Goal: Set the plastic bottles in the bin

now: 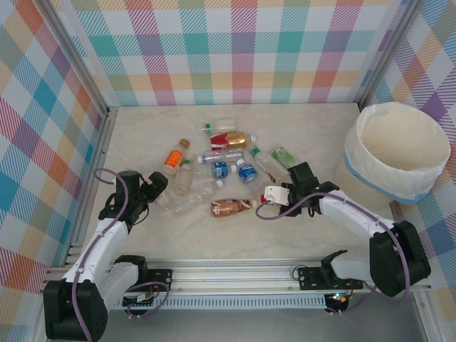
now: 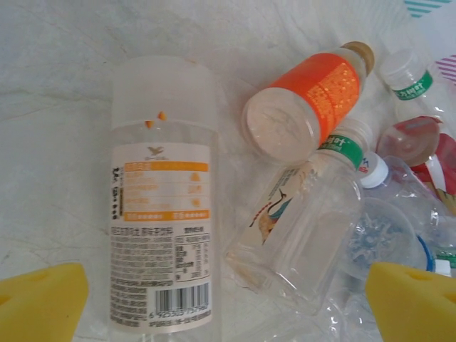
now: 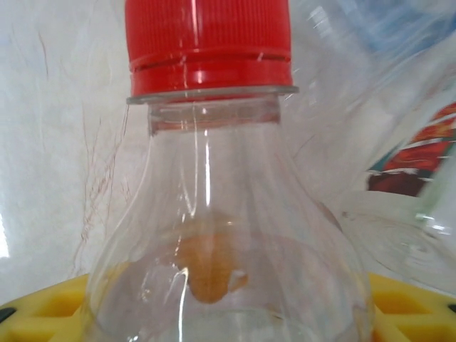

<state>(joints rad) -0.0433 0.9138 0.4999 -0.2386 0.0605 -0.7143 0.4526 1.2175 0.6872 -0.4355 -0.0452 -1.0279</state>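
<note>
My right pincer [image 3: 228,310] is clamped on a clear red-capped bottle [image 3: 210,214], just left of the bin [image 1: 377,171]. My left pincer [image 2: 228,303] hangs spread wide over a white-labelled bottle [image 2: 160,235], far left of the bin. The other plastic bottles [image 1: 221,167] lie heaped on the worktop [image 1: 142,135], outside the bin.

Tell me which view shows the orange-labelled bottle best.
Left wrist: the orange-labelled bottle lies close up, base, label and tan cap clear. Top external shows that bottle small, at the pile's left edge.
</note>
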